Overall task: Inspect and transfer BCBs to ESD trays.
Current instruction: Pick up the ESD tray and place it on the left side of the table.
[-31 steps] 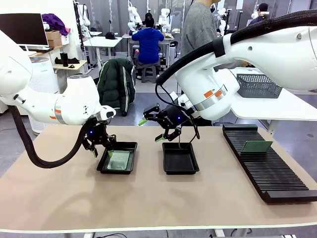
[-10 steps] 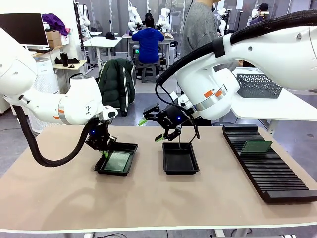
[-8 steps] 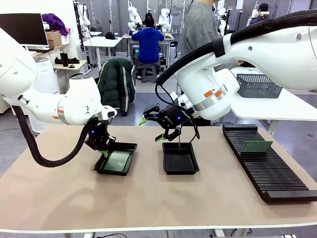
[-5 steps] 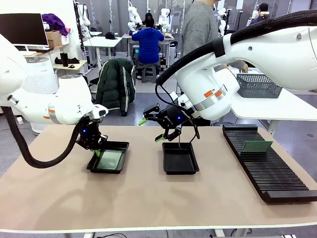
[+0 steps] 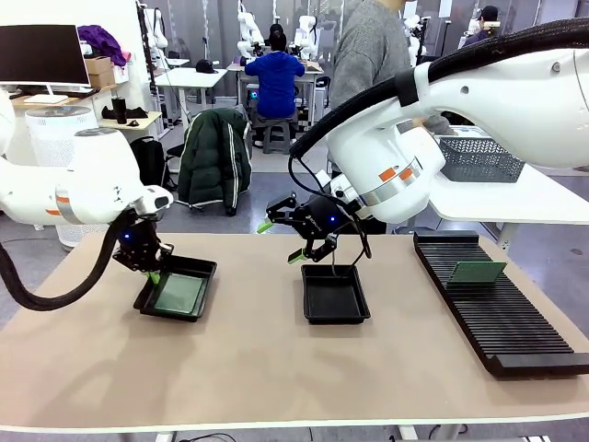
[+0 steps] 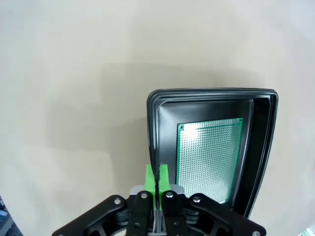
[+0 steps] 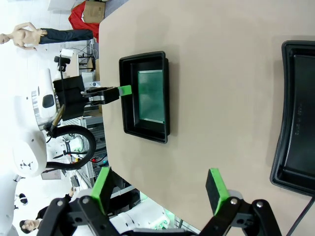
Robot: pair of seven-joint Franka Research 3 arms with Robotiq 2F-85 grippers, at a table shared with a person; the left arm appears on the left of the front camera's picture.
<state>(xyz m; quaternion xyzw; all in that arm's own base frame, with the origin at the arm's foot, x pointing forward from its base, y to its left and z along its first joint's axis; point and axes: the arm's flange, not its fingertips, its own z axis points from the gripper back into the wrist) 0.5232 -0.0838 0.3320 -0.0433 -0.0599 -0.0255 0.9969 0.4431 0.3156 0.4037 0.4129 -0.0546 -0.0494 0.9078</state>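
Observation:
A black ESD tray [image 5: 204, 285] lies at the table's left with a green BCB [image 5: 179, 293] flat on its floor. My left gripper [image 5: 152, 274] is shut on that tray's near-left rim; in the left wrist view the green pads [image 6: 156, 178] pinch the tray's wall [image 6: 211, 94] beside the board [image 6: 209, 157]. A second, empty ESD tray [image 5: 334, 296] sits mid-table. My right gripper [image 5: 281, 241] hangs open above and slightly left of it, holding nothing. In the right wrist view its fingers [image 7: 158, 189] are spread wide over the table, with the loaded tray [image 7: 129, 93] and the empty tray [image 7: 295, 113] below.
A long black slotted rack [image 5: 497, 308] lies along the right side with one green board [image 5: 477, 273] standing in it. A person in a grey sweater [image 5: 368, 46] stands behind the far edge near a dark basket [image 5: 479, 157] on a white side table.
My left gripper closed on the left tray's rim and dragged the tray with its board leftwards across the table. The right arm has stayed still.

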